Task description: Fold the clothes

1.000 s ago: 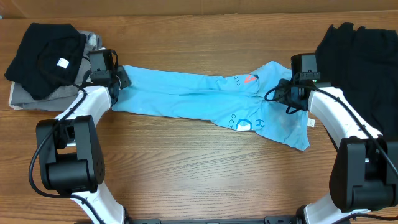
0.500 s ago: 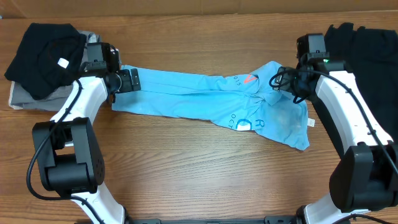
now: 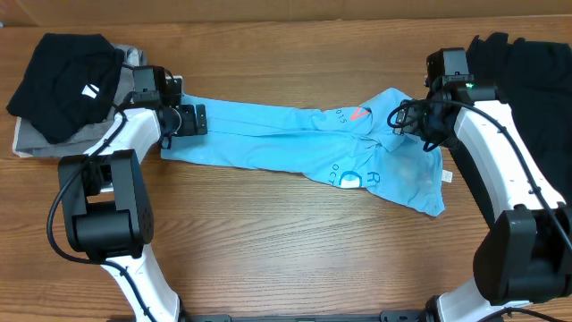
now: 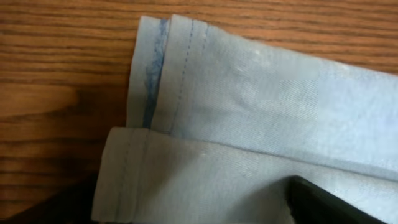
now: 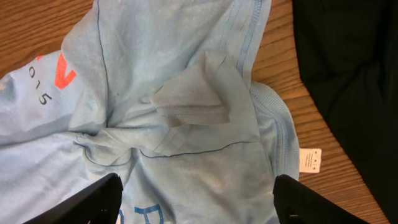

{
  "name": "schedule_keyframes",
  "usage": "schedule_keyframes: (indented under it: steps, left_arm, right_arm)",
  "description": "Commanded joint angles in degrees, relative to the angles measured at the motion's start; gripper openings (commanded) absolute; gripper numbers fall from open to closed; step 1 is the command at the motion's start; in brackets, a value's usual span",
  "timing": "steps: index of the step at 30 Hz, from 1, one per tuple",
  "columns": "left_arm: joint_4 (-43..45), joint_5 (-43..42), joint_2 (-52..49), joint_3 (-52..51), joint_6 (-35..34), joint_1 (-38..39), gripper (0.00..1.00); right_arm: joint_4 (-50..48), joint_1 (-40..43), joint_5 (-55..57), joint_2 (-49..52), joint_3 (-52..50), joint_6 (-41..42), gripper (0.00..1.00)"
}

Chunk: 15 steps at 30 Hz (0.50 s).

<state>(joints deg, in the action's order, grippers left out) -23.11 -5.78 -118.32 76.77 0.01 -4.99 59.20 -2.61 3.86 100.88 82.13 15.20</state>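
1. A folded black garment (image 3: 63,76) on a grey cloth (image 3: 31,141) lies just left of the left gripper (image 3: 191,119)
2. That gripper sits over the light blue T-shirt (image 3: 268,134) at its left hem; one finger (image 4: 329,202) shows clearly, and its jaws are wide open
3. The shirt runs rumpled across the table (image 3: 286,233) to under the right gripper (image 5: 196,199), whose jaws are spread wide and empty
4. A larger black garment (image 3: 527,89) lies just right of it

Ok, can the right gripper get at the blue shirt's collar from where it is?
Probably yes. The right gripper is open just above the light blue T-shirt, and the collar lies uncovered in its wrist view. The black garment sits off to the side, not over it.
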Motion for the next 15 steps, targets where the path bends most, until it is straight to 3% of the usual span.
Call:
schedule_keyframes:
  steps: [1, 2, 4, 5, 6, 9, 15]
  left_arm:
    - [-1.09, -1.51, -3.19, -0.26, 0.17, -0.24, 0.73]
    - [-1.31, -1.55, -3.19, -0.26, -0.04, -0.22, 0.62]
    - [-1.86, -1.53, -3.19, -0.26, -0.24, -0.17, 0.31]
    - [-2.21, -1.42, -3.19, -0.26, -0.24, -0.20, 0.09]
    - [-2.47, -1.09, -3.17, -0.26, -0.28, -0.20, 0.04]
    - [-5.49, 0.57, -2.60, 1.27, -2.49, -1.07, 0.04]
    - [-23.23, 0.90, -1.07, 15.43, -3.61, -4.81, 0.04]
  right_arm:
    - [-0.11, 0.39, 0.59, -0.90, 1.09, -0.24, 0.78]
    - [-0.11, 0.39, 0.59, -0.90, 1.09, -0.24, 0.77]
    - [-0.13, 0.39, 0.57, -0.90, 1.09, -0.22, 0.74]
    - [-0.13, 0.39, 0.57, -0.90, 1.09, -0.20, 0.73]
    - [-0.11, 0.39, 0.55, -0.90, 1.09, -0.20, 0.72]
    - [-0.15, 0.39, 0.26, -0.90, 1.09, 0.04, 0.68]
    - [-1.42, 0.39, -1.60, -0.76, -0.46, 2.67, 0.64]
